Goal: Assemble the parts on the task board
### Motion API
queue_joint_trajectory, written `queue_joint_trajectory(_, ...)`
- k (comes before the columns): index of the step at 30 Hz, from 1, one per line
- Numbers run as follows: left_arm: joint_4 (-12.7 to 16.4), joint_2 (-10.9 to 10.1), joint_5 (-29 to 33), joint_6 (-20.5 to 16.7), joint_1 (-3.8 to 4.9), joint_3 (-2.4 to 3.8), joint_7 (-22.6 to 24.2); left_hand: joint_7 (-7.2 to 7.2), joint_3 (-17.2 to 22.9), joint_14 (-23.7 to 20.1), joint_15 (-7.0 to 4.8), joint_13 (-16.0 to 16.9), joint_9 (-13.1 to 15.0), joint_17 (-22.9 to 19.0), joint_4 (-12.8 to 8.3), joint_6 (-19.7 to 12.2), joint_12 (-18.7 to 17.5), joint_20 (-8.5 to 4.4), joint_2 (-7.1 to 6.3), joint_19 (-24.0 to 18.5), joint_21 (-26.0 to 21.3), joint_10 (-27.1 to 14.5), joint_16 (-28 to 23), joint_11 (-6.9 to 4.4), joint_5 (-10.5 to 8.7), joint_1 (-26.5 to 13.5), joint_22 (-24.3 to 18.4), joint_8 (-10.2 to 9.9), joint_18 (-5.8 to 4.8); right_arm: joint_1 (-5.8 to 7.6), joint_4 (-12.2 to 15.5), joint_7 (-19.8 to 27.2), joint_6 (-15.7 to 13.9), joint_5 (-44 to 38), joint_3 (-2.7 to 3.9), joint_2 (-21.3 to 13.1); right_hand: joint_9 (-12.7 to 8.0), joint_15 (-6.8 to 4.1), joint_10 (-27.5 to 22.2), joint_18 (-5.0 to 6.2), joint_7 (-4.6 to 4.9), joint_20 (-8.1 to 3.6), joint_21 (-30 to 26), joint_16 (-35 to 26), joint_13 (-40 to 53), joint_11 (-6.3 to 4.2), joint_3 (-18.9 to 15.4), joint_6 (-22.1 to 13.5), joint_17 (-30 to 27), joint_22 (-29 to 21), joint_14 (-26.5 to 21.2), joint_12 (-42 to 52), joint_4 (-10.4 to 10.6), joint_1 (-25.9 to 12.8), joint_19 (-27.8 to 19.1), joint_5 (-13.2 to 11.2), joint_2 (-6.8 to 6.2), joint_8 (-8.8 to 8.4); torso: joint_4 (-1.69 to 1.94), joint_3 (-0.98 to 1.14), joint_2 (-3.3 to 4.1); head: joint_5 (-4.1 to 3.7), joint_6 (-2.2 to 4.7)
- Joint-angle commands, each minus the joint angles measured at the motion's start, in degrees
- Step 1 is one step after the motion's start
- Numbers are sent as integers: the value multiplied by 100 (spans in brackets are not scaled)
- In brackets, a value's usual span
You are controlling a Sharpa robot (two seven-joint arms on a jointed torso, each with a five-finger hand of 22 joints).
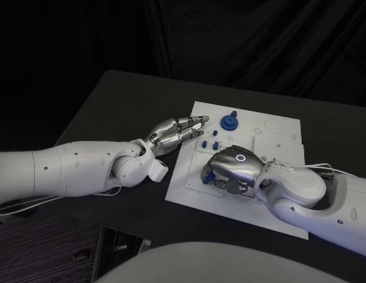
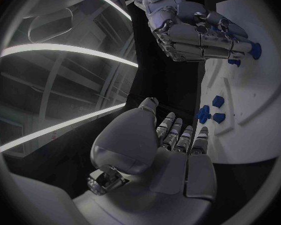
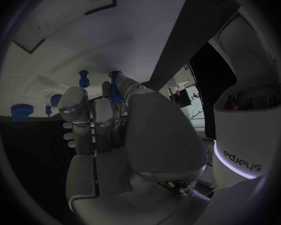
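The white task board (image 1: 272,144) lies in the middle of the black table. A blue round part (image 1: 230,122) stands near its far left corner, and two small blue pegs (image 1: 209,144) stand just in front of it. My right hand (image 1: 231,167) is curled over the board's near left part and pinches a blue peg (image 3: 115,83) at its fingertips (image 2: 240,45). My left hand (image 1: 179,132) hovers at the board's left edge with straight fingers (image 2: 181,137) and holds nothing. Three small blue parts (image 2: 210,111) stand on the board (image 2: 259,110) just ahead of it.
More blue parts (image 3: 83,78) and a wider blue piece (image 3: 18,111) stand on the board (image 3: 72,45) beyond my right hand. Bare black table (image 1: 123,106) lies to the board's left and far side. The board's right half has round recesses (image 1: 274,125).
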Motion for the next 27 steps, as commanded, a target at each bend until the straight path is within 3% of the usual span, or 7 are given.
queue_joint_trajectory(1, 2, 5, -5, 103, -9, 4, 329, 79, 40, -10, -4, 3, 5, 7, 14, 34, 21, 0, 4, 6, -19, -52, 41, 11, 19, 69, -10, 28, 119, -28, -2, -170, 58, -63, -14, -4, 7, 3, 180, -8, 1, -1, -34, -24, 4, -171, 14, -14, -5, 686, -44, -3, -32, 45, -24, 18, 1, -23, 2, -5, 2, -1, 0)
queue_joint_trajectory(18, -15, 17, -5, 129, -9, 3, 260, 89, 50, 0, 24, 4, 6, 12, 14, 49, 25, 6, 4, 6, -19, -55, 60, 12, 13, 70, -10, 32, 119, -28, -1, -161, 49, -63, -13, 4, 8, 11, 173, -5, 15, 5, -59, -42, 22, -159, 3, -39, -18, 681, -57, -10, -30, 28, -39, 13, -12, -49, 6, -11, 3, 14, 0)
queue_joint_trajectory(21, -20, 24, -5, 133, -9, 3, 252, 92, 53, 2, 30, 4, 7, 12, 15, 55, 25, 7, 5, 6, -19, -56, 63, 16, 12, 69, -10, 33, 118, -28, -7, -149, 61, -63, -13, 17, -5, 42, 90, -6, 44, 27, -79, -53, 38, -122, -21, -131, -16, 677, -64, -64, 21, -48, -52, -86, -31, -126, 10, -10, 1, 9, 0)
queue_joint_trajectory(23, -22, 26, -5, 133, -9, 3, 248, 92, 53, 2, 30, 4, 7, 12, 15, 55, 25, 7, 5, 6, -19, -56, 63, 16, 12, 69, -10, 33, 118, -28, -12, -135, 72, -63, -13, 22, -45, 69, -56, -2, 60, 51, -123, -72, 30, -89, -44, -314, -31, 666, -79, -141, 89, -131, -72, -170, -76, -243, 10, -11, 2, 4, 0)
queue_joint_trajectory(24, -23, 27, -5, 133, -9, 3, 245, 92, 53, 2, 30, 4, 7, 12, 15, 55, 25, 7, 5, 6, -19, -56, 63, 16, 12, 69, -10, 33, 118, -28, -16, -124, 81, -63, -13, 25, -111, 95, -245, 7, 80, 72, -188, -105, 7, -49, -74, -573, -64, 651, -105, -240, 172, -231, -100, -213, -142, -397, 7, -9, 2, 5, 0)
queue_joint_trajectory(25, -24, 27, -5, 133, -9, 3, 245, 92, 53, 2, 30, 4, 7, 12, 15, 55, 25, 7, 5, 6, -19, -56, 63, 16, 12, 69, -10, 33, 118, -28, -18, -119, 84, -63, -13, 27, -142, 106, -331, 10, 65, 83, -205, -120, -4, -32, -84, -685, -79, 647, -118, -286, 208, -270, -108, -227, -171, -463, 5, -8, 4, 8, 0)
queue_joint_trajectory(27, -25, 28, -5, 133, -9, 3, 243, 92, 53, 2, 30, 4, 7, 12, 15, 55, 25, 7, 5, 6, -19, -56, 63, 16, 12, 69, -10, 33, 118, -28, -23, -107, 91, -63, -13, 32, -210, 170, -610, 26, -151, 134, -353, -181, -34, 53, -148, -943, -143, 613, -180, -418, 304, -380, -172, -272, -258, -598, 1, -9, 3, 16, 0)
